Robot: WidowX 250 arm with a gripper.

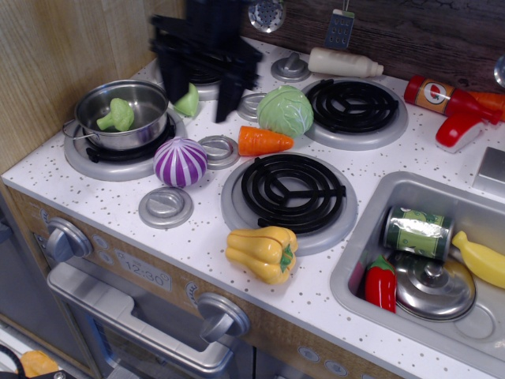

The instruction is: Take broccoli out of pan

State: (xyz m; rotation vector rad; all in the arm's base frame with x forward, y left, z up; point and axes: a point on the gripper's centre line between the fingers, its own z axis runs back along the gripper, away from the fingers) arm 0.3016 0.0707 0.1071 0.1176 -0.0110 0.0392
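Observation:
The broccoli (117, 114) is a small light-green lumpy toy lying inside the pan (102, 136), a shiny round steel pot on the front-left burner. My gripper (202, 93) is black and blurred by motion, hanging open over the back-left burner, to the right of and behind the pan. One finger (173, 83) stands near the pan's right rim, the other finger (229, 99) is further right. It holds nothing.
A pale-green pear toy (188, 100) sits just right of the pan, under my gripper. A purple onion (180, 162), a cabbage (286, 110), a carrot (264, 141) and a yellow pepper (263, 253) lie on the stove. The sink (363, 237) at right holds a can, a lid and toys.

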